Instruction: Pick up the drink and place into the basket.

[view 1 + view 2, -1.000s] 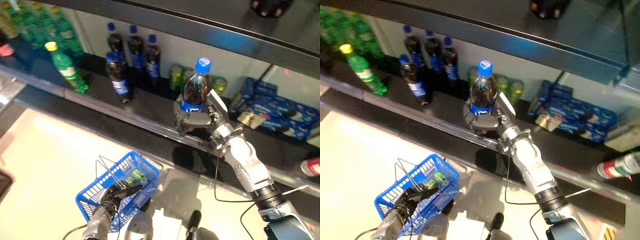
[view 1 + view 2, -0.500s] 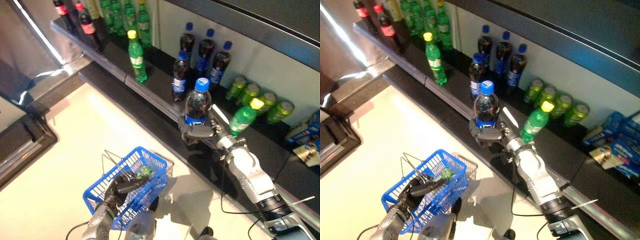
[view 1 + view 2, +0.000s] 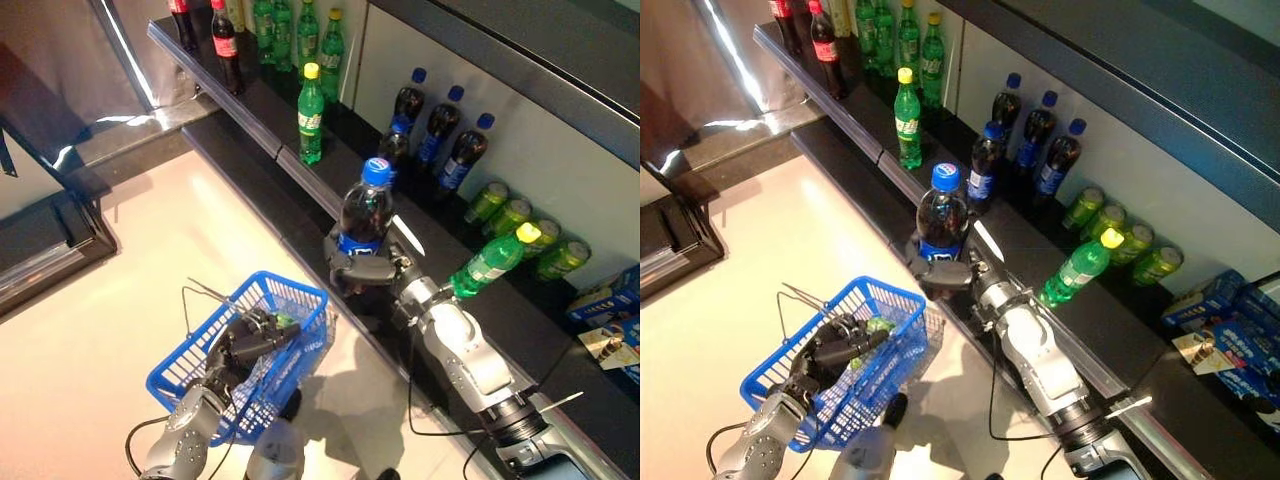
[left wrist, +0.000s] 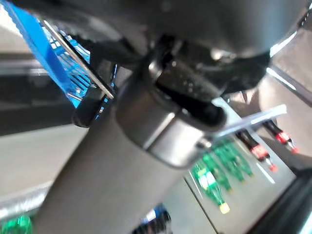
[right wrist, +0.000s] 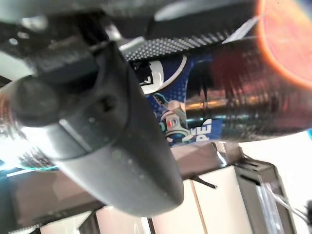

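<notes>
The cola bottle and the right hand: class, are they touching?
Touching. In the left eye view the right hand has its fingers curled round the cola bottle at its label; the right wrist view shows the bottle pressed against them.

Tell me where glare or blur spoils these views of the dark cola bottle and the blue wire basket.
Right wrist view: an orange flare covers one corner over the dark cola bottle with the blue label, held by the right hand. Left wrist view: the arm is blurred, the blue wire basket barely visible. Left eye view: glare streaks the glossy black shelf.
</notes>
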`<state>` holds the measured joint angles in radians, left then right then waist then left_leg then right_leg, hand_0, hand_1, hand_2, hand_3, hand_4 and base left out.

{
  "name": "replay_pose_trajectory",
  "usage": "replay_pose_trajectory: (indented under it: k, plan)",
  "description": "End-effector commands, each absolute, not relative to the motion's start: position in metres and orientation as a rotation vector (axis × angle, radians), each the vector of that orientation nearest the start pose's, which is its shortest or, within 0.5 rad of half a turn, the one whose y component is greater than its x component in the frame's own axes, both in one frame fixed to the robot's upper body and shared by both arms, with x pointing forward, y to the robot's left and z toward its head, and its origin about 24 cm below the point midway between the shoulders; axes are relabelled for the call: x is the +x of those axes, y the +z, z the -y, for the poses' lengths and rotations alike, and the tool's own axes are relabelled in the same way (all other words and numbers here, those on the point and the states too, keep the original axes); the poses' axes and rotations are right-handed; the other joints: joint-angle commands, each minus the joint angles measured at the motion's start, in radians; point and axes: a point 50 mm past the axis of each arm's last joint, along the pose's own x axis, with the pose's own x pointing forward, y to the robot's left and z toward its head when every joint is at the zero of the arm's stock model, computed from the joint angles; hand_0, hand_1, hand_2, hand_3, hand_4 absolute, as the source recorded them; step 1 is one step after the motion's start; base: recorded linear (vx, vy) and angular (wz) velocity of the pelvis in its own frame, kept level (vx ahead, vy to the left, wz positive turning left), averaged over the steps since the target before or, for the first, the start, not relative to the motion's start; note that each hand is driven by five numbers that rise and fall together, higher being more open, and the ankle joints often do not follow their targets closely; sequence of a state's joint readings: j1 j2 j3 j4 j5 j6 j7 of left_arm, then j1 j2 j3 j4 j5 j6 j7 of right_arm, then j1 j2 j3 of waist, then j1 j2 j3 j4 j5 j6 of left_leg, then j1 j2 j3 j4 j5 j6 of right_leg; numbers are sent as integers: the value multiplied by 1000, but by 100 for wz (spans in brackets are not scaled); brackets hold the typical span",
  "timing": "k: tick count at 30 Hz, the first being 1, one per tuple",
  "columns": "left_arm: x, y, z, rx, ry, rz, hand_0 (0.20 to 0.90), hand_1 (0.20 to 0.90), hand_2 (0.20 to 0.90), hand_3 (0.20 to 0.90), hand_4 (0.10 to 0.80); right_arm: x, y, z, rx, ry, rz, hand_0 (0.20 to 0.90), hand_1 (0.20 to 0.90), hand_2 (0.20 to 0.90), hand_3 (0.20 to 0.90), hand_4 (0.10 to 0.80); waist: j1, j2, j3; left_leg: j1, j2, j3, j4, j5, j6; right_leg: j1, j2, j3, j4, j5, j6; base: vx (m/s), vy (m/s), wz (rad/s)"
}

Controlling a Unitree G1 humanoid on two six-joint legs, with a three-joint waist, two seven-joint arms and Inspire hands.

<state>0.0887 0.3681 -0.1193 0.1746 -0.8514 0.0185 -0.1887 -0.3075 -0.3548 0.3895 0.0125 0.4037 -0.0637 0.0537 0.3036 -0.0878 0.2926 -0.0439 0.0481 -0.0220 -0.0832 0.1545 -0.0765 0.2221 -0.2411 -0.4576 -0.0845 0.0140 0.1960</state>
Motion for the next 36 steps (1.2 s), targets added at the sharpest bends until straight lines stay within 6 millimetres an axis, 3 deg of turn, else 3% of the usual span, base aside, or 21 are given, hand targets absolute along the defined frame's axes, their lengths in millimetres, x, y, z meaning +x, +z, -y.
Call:
replay_pose_trajectory:
  k: [1, 10, 24, 36]
  plan:
    - [252, 101, -160, -508, -553, 264, 300, 300, 300, 200, 100, 288, 174, 72, 93, 591, 541, 300, 300, 300, 200, 100, 38, 30, -215, 84, 41, 12, -4, -95, 3, -54, -9, -18, 22, 61, -46, -1, -5, 17]
    - [242, 137, -141, -457, -787, 373, 300, 300, 300, 200, 100, 292, 171, 59, 78, 607, 511, 300, 300, 300, 200, 100, 79, 29, -229, 67, 24, -37, -4, -89, 5, -44, -4, -24, 17, 57, -42, 5, 4, 9]
    - [226, 168, -123, -426, -1055, 501, 300, 300, 300, 200, 100, 298, 161, 50, 3, 612, 461, 300, 300, 300, 200, 100, 105, 29, -247, 55, 9, -80, -4, -86, 5, -39, 0, -31, 12, 52, -37, -10, 4, 6]
    - [213, 186, -110, -421, -1254, 583, 300, 300, 300, 200, 100, 312, 118, 53, -220, 583, 293, 300, 300, 300, 200, 100, 117, 28, -262, 44, 1, -103, -4, -77, 3, -34, 2, -44, 10, 47, -36, -2, 0, 3]
